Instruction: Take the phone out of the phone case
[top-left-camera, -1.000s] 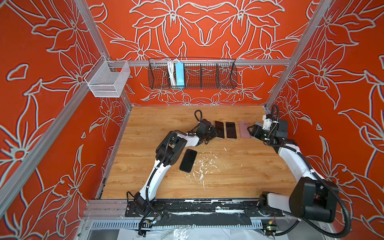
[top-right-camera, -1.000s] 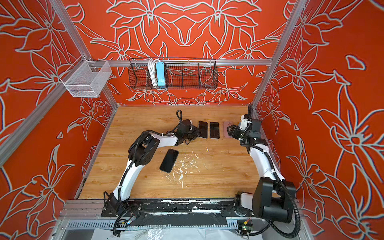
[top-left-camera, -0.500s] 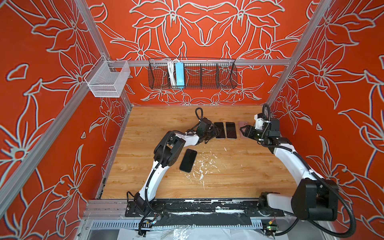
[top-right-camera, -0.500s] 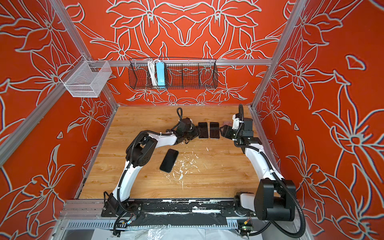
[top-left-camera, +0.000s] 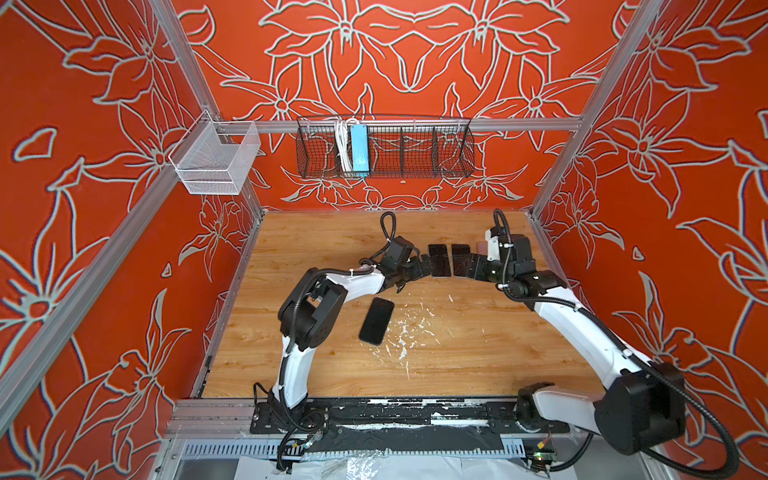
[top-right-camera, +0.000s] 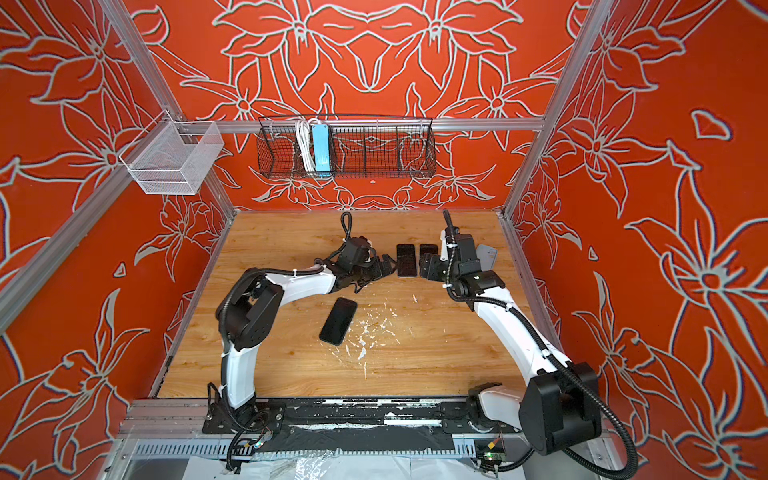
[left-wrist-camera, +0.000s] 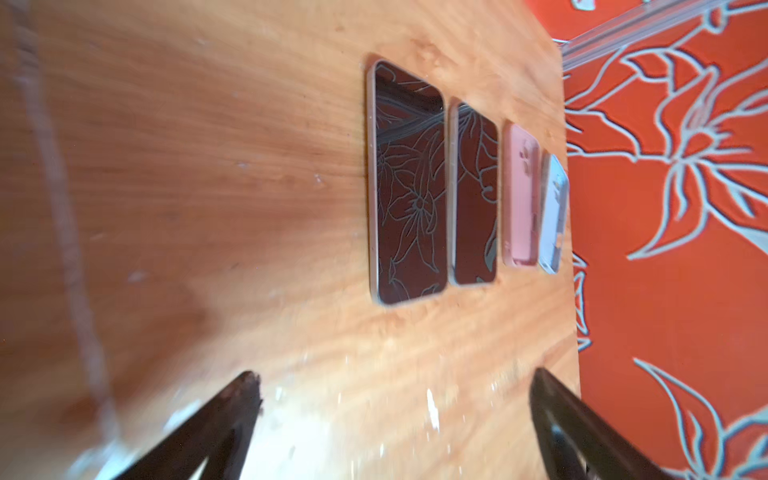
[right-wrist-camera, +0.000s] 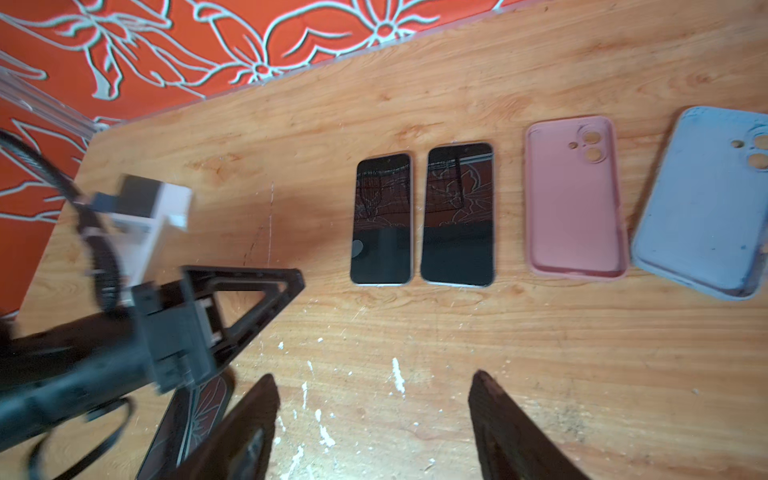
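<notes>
Left fingers (left-wrist-camera: 208, 428) and right fingers (right-wrist-camera: 503, 428) both gape empty beside the bare phones (right-wrist-camera: 457, 216). The dark phone (top-left-camera: 376, 320) lies alone on the bench (top-left-camera: 457, 357). A careless swing away could scatter that row.

Three phones lay on the one tabletop (top-left-camera: 478, 357): a pair side by side, the left phone (top-left-camera: 439, 259) and the right phone (top-left-camera: 460, 254), plus one lone phone (top-left-camera: 376, 320) lying apart from them. There were two empty cases, one pink case (right-wrist-camera: 575, 199) and one blue case (right-wrist-camera: 706, 203). Two baskets hung on the frame: one white mesh basket (top-left-camera: 216, 162) and one black wire basket (top-left-camera: 415, 151), which held one blue box (top-left-camera: 359, 147) and one white cable bundle (top-left-camera: 343, 145). Two arms reached in, each with one claw, the left claw (left-wrist-camera: 395, 376) and the right claw (right-wrist-camera: 374, 376), with two fingers apiece.
</notes>
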